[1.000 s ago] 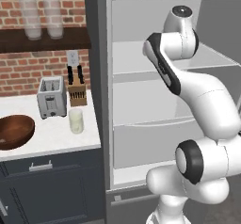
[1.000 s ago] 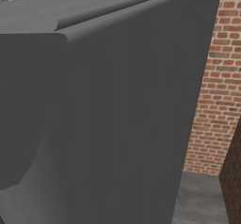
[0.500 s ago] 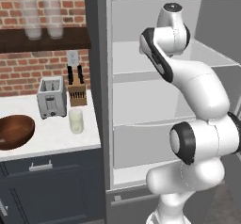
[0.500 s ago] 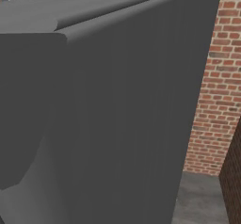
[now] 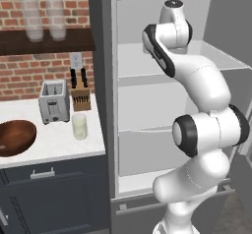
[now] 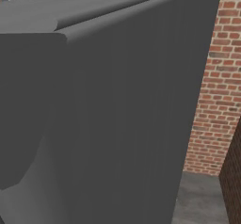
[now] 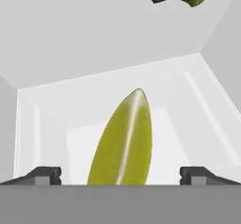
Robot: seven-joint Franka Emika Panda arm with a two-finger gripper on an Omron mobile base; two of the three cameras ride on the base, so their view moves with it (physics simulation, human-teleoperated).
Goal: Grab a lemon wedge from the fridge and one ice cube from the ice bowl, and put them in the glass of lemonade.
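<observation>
I have the gripper (image 7: 120,176) spread wide inside the tall dark grey fridge (image 5: 101,56). The yellow-green lemon wedge (image 7: 123,143) lies on the white shelf between the fingertips (image 7: 44,175), long axis pointing away toward the back wall.

Over the last second, swung further into the fridge (image 5: 162,105), upper links folded tighter and drawn leftward and up toward the top shelf, elbow joint now higher and slightly further left than before. Wrist cap raised close under the fridge ceiling. Base cameras unmoved. Hand view now has the lemon wedge (image 7: 123,142) lying straight ahead between the spread fingertips (image 7: 44,175) of the gripper (image 7: 120,175).
</observation>
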